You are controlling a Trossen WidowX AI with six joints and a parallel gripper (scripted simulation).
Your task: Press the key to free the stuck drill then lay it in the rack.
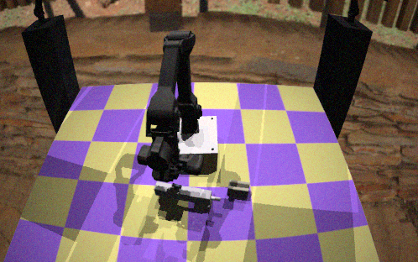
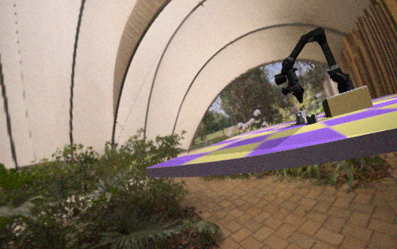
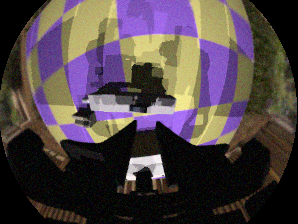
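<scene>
The drill's holder lies on the checkered table top in front of the arm's base, a grey and dark body with the drill's thin bit (image 1: 215, 197) pointing right. A small dark rack (image 1: 238, 189) sits just right of the bit. I cannot make out the key apart from the drill's dark fixture. My gripper (image 1: 169, 174) hangs above the holder's left end, clear of it, partly open and empty. In the wrist view the holder (image 3: 127, 99) lies ahead of the open fingers (image 3: 145, 177). The side view shows the gripper (image 2: 298, 95) raised over the holder (image 2: 305, 117).
The arm's pale base block (image 1: 201, 138) stands behind the drill's holder and also shows in the side view (image 2: 347, 101). Two tall black pillars (image 1: 50, 67) (image 1: 342, 67) stand at the table's back corners. The table edges are near on all sides.
</scene>
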